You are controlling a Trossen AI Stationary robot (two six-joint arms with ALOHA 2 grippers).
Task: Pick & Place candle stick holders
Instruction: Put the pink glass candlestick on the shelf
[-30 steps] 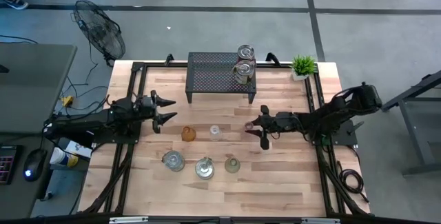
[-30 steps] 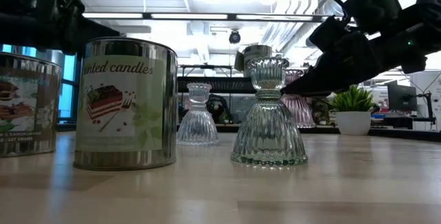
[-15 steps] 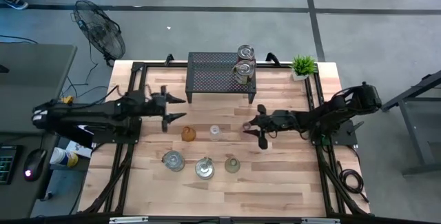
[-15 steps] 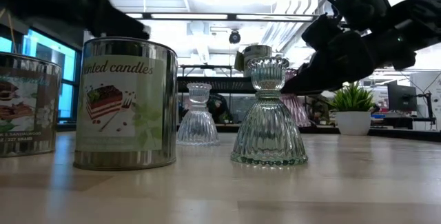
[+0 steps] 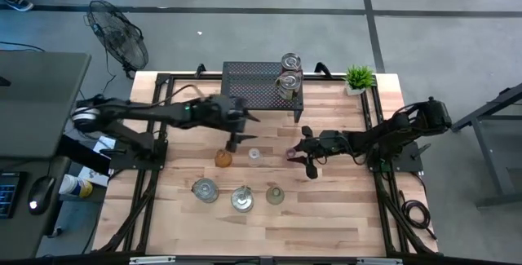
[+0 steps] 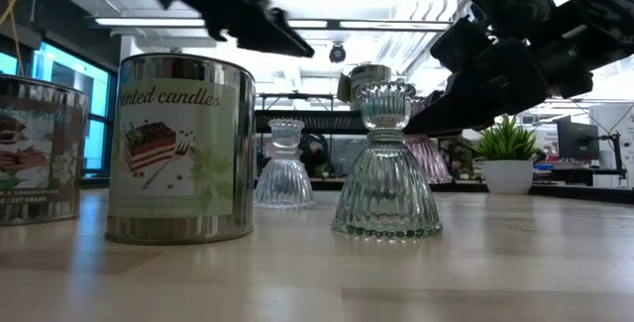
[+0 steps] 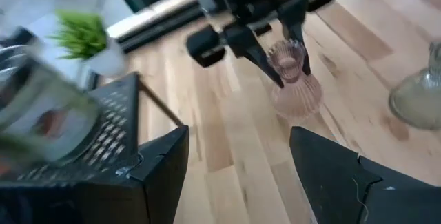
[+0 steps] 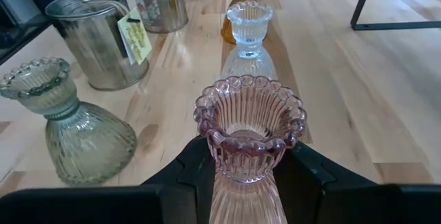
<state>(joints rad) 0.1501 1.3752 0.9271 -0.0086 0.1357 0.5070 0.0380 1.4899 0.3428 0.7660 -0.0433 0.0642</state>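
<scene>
Left gripper (image 5: 242, 131) moved inward, pink holder (image 8: 249, 136) inside right gripper (image 8: 248, 176)

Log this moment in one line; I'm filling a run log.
right gripper: shut on pink holder | left gripper: open, empty, above amber holder

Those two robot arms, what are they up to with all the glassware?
They are sorting candle holders. The right gripper is shut on the pink holder, which is held just off the table. The left gripper, open and empty, hovers by the black rack, above the amber holder.
</scene>
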